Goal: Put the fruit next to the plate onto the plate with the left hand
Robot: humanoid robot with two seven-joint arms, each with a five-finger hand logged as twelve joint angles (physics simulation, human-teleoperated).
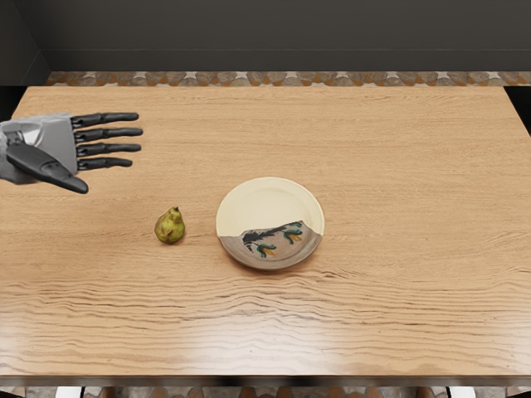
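One arm shows in my head view. The left robot hand (pixel 58 151) comes in over the counter's left edge, toward the far-left corner. It is released and grasps nothing: four fingers (pixel 112 134) straight, side by side, pointing toward the right edge. The thumb (pixel 51 168) angles out on the near side. I cannot tell whether the hand touches the wood or hangs above it.

The pear (pixel 169 226) is yellow-green with a brownish patch and stands stem end up on the bare counter (pixel 398 257), left of centre. It is just beside the plate (pixel 264 197), off the plate's left rim. A narrow strip of wood shows between them, so they are not touching. The pear is on the counter, not on the plate. It sits nearer the near edge than the robot hand does and to that hand's right, well apart from the fingertips.

The plate is round and ceramic, lying flat at about mid-counter. The far part has a cream glaze. A grey-brown band crosses the near part, carrying a painted green and black motif (pixel 272 237). That is decoration on the glaze, and the plate's whole face shows uncovered.

The counter is light wood with strong grain and glare toward the near edge. Past the far edge are a strip of pebble-pattern floor (pixel 249 79) and a dark wall (pixel 265 33).
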